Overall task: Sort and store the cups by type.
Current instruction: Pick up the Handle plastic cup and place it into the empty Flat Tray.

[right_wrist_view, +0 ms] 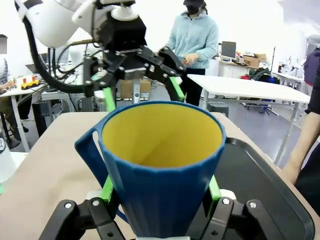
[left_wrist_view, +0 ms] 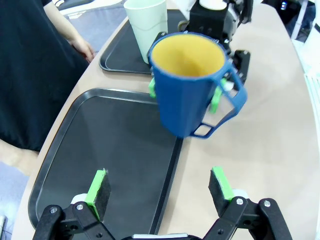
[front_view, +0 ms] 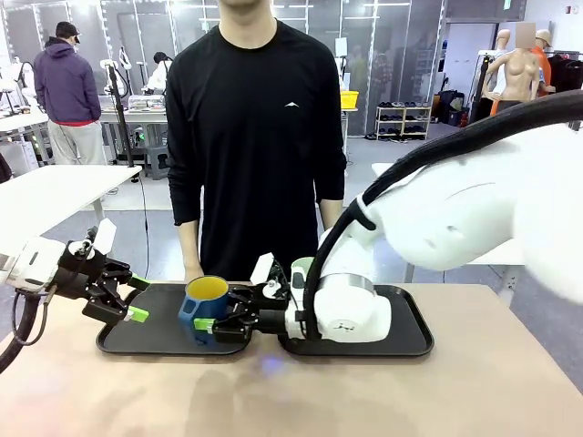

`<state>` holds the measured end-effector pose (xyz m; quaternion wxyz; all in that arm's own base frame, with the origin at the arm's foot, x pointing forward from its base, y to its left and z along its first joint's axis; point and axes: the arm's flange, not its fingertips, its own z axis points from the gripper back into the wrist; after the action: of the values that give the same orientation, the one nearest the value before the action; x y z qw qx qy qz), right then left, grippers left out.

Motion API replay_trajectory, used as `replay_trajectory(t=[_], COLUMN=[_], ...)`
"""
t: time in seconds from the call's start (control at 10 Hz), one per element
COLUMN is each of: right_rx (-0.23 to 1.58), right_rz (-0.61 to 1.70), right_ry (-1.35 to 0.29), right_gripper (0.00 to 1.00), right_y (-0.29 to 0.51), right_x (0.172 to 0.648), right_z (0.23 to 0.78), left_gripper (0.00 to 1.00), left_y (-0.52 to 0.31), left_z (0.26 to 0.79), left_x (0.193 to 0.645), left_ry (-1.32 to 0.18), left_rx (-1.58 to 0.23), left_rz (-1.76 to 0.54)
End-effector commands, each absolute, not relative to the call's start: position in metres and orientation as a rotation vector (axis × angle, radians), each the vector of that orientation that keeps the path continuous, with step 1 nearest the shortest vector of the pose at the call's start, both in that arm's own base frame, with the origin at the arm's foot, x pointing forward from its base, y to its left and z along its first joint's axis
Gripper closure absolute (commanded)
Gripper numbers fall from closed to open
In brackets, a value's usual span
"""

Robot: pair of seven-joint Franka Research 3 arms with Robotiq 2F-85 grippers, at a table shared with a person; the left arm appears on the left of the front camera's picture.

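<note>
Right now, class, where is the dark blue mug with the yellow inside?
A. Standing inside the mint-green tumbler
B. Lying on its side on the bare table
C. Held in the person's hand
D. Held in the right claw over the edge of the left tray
D: the right claw is shut on the blue mug, its green pads pressing both sides, over the near edge of the left tray.

You've got a tan worktop [front_view: 474, 382], grey floor [front_view: 383, 155] behind, white tables [front_view: 55, 187] at left, a shoe shelf [front_view: 404, 121] by glass partitions [front_view: 383, 45].
</note>
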<state>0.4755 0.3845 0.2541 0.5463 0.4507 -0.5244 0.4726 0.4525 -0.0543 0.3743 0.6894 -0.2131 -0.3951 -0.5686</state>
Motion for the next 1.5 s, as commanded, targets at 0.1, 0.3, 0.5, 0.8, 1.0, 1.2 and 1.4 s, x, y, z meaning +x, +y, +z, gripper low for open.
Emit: replay_trajectory(t=[0.1,0.3,0.5,0.8,1.0,1.2,1.4], right_rx=[0.973,0.950,0.928,0.854,0.837,0.820,0.804], right_rz=[1.079,1.047,1.038,1.009,1.001,0.988,0.968], right_ry=[-1.319,-1.334,-1.334,-1.358,-1.366,-1.370,-1.359], right_gripper=[0.24,0.24,0.24,0.24,0.24,0.24,0.24], right_y=[0.413,0.428,0.439,0.444,0.445,0.443,0.440], right_x=[0.462,0.468,0.468,0.467,0.468,0.470,0.472], right_z=[0.199,0.193,0.191,0.189,0.188,0.185,0.180], left_gripper=[0.00,0.00,0.00,0.00,0.00,0.00,0.00], left_y=[-0.055,-0.055,-0.055,-0.055,-0.055,-0.055,-0.055], left_z=[0.373,0.373,0.373,0.373,0.373,0.373,0.373], left_x=[0.452,0.452,0.452,0.452,0.452,0.452,0.452], left_ry=[-0.918,-0.918,-0.918,-0.918,-0.918,-0.918,-0.918], left_rx=[-0.475,-0.475,-0.475,-0.475,-0.475,-0.475,-0.475], left_rz=[-1.272,-1.272,-1.272,-1.272,-1.272,-1.272,-1.272])
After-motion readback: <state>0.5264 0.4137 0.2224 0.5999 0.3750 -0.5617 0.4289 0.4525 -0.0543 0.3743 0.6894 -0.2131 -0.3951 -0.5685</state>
